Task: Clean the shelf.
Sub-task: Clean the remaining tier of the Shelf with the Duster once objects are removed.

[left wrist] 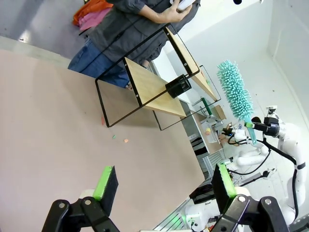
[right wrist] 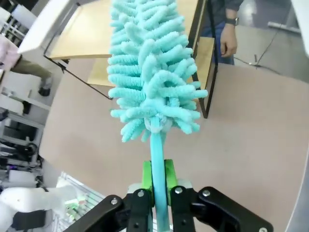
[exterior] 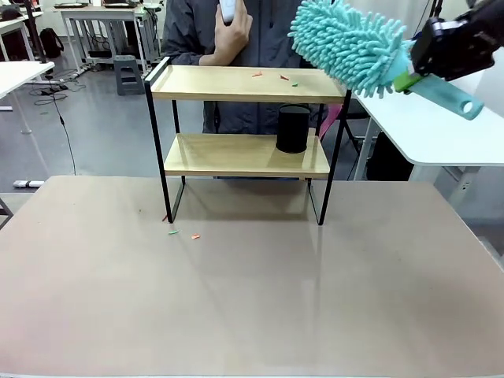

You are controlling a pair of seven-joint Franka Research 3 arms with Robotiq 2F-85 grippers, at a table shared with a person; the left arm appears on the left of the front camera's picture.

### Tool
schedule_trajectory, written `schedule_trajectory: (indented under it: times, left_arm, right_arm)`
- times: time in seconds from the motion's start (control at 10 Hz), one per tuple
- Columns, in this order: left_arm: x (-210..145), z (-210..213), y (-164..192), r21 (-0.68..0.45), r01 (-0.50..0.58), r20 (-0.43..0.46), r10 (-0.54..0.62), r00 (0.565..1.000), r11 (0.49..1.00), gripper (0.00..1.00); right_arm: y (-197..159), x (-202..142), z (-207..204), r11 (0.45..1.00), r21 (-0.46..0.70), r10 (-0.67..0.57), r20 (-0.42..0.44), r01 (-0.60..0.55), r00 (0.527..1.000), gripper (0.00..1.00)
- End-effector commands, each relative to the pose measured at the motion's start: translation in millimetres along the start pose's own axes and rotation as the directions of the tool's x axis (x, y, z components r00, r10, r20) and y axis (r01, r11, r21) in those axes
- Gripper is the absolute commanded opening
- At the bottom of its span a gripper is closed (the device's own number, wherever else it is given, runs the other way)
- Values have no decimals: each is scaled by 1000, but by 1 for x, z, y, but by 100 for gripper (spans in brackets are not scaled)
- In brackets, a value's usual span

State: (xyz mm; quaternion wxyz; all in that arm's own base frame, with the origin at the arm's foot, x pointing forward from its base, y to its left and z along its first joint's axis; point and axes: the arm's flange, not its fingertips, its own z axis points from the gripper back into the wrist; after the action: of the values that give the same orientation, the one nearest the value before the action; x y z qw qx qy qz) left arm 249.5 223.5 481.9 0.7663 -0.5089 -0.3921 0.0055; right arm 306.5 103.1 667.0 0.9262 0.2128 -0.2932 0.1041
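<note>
The right claw [right wrist: 158,176] is clamped on the thin handle of a fluffy teal duster [right wrist: 152,72], with a green pad pressed to each side of the stem. Its own camera looks along the duster's head to the shelf [right wrist: 87,43] beyond, and to a person's hand [right wrist: 227,44] hanging at the far side. The front view adds that the duster is held tilted in the air, its head near the right end of the shelf's top board. The left wrist camera shows a gap between the two. The shelf stands at the far middle of the table [exterior: 252,315]. A black cylinder [exterior: 293,128] sits on the right of its lower board, and small red and green scraps [exterior: 283,78] lie on the top board, with a few more on the table by its front left leg. The left claw [left wrist: 164,186] is spread wide with nothing between its pads, above bare table well short of the shelf. Its camera shows the person [left wrist: 120,29] behind the shelf holding a white object [left wrist: 182,4].
</note>
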Motion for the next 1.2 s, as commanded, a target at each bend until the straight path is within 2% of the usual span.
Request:
schedule_trajectory:
  times: [0.0, 0.1, 0.3, 0.4, 0.5, 0.7, 1.0, 1.1]
  left_arm:
    - [2, -1, -2, -16, 18, 14, -18, 1000, 1000, 100]
    - [2, -1, -2, -16, 18, 14, -18, 1000, 1000, 100]
    - [2, -1, -2, -16, 18, 14, -18, 1000, 1000, 100]
    - [2, -1, -2, -16, 18, 14, -18, 1000, 1000, 100]
    - [2, -1, -2, -16, 18, 14, -18, 1000, 1000, 100]
    - [2, -1, -2, -16, 18, 14, -18, 1000, 1000, 100]
    - [2, -1, -2, -16, 18, 14, -18, 1000, 1000, 100]
    - [2, -1, -2, -16, 18, 14, -18, 1000, 1000, 100]
  right_arm:
    - [9, 3, -7, 1000, -17, 18, -3, -18, 1000, 13]
    - [13, 19, -5, 991, -137, 2, 23, 2, 1000, 13]
    - [36, 72, -39, 974, -221, 53, 15, -48, 998, 13]
    - [32, 83, -60, 953, -302, 22, -11, -25, 1000, 13]
    - [29, 84, -79, 955, -293, 20, -51, -35, 998, 13]
    - [31, 81, -99, 954, -300, 11, -51, -26, 999, 13]
    - [29, 77, -102, 968, -250, 7, -78, -27, 997, 13]
    - [29, 76, -103, 979, -198, 20, -99, -39, 995, 13]
